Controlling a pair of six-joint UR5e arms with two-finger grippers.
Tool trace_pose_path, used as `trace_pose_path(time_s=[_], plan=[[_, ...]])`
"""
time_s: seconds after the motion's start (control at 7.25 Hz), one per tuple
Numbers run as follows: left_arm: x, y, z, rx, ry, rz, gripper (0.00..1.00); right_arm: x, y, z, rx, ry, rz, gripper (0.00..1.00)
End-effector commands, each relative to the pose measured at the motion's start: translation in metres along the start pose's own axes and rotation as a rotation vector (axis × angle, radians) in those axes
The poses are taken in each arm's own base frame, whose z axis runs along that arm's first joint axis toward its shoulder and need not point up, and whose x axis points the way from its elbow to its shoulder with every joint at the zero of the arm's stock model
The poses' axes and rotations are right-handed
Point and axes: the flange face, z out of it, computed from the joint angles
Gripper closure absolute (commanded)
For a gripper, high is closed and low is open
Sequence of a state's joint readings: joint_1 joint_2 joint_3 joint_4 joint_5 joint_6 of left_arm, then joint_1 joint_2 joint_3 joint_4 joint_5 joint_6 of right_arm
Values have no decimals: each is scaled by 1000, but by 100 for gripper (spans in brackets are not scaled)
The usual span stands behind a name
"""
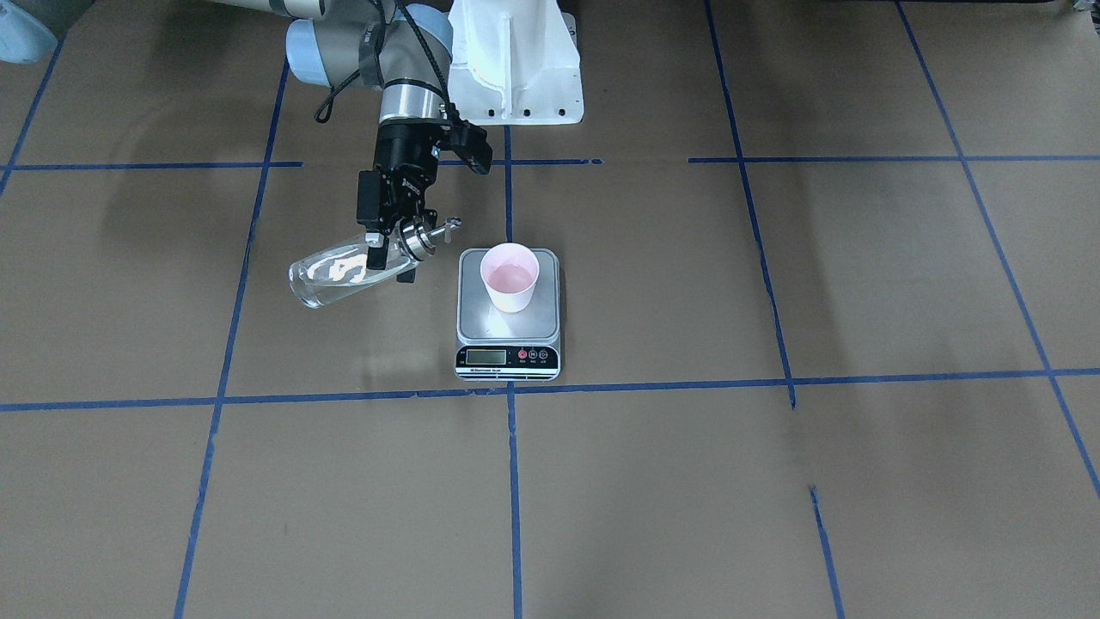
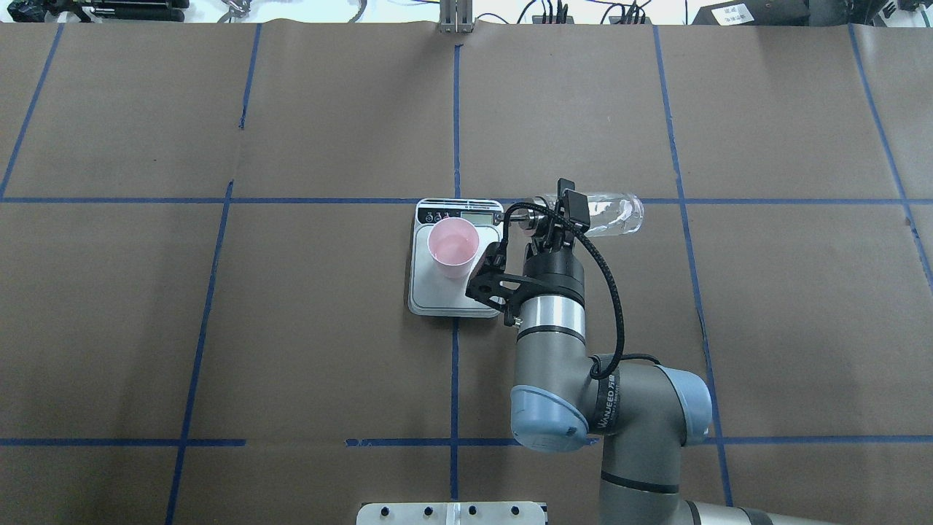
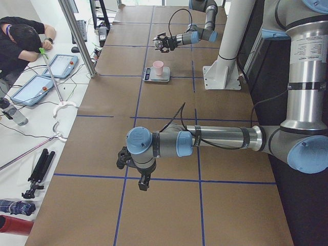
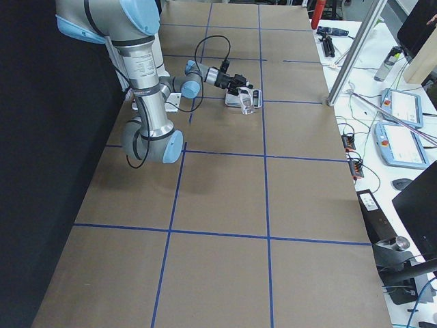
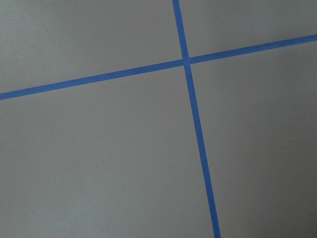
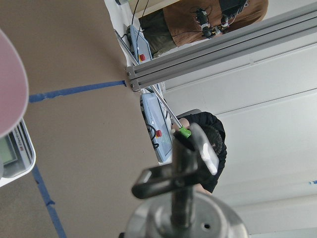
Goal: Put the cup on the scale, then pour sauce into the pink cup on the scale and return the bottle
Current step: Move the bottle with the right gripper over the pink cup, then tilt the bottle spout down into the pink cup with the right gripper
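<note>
- Brown-papered counter (image 1: pixel 653 481), ruled into squares by blue tape (image 1: pixel 513 490); a white arm pedestal (image 1: pixel 516 60) stands at the robot's edge.
- Digital scale (image 1: pixel 507 331): lies flat near the counter's middle. It has a silver platform and a black panel, and its LCD display (image 1: pixel 485 356) is on the side away from the robot.
- Pink cup (image 1: pixel 510 277): upright on the scale's platform, within its edges, mouth open upward.
- Glass bottle (image 1: pixel 331 275): held clear of the counter on the robot's right of the scale and tipped almost level. Its silver cap (image 1: pixel 417 239) and spout (image 1: pixel 449 226) point toward the cup. The spout tip is just beside the scale's edge, apart from the cup's rim.
- Right claw (image 1: pixel 391 248): clamped on the bottle at the neck end of the glass, just behind the cap.
- Left claw (image 3: pixel 143 183): appears only in the left side view, high over the counter and well apart from the scale. Whether its fingers are together or apart cannot be told. Its wrist camera shows only paper and a tape crossing.
- Person (image 3: pixel 20 31): in a dark top, leaning over a side desk beyond the counter's edge, beside two control tablets (image 3: pixel 59 64).
</note>
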State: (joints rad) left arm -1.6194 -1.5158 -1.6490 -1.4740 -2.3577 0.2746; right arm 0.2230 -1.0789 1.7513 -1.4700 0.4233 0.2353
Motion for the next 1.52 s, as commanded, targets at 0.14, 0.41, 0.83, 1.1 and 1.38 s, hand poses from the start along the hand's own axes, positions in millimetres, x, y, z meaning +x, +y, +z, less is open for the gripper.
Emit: trace_pose_path(time_s=[0.14,0.41,0.83,1.1,1.38], plan=[[-1,1,0,-2,1,-5,0,-3,-32,1,-45,16,-109,100],[-1,0,2,-4,1,-3,0,-26,-34,18,-74,31,-160,100],[-1,0,1,-3,1,-1,0,-33,-31,24,-79,59,-240,100],[0,0,1,-2,0,0,0,-29,-33,24,-70,102,-329,100],[0,0,1,-2,0,0,0,-28,-33,23,-69,116,-390,100]])
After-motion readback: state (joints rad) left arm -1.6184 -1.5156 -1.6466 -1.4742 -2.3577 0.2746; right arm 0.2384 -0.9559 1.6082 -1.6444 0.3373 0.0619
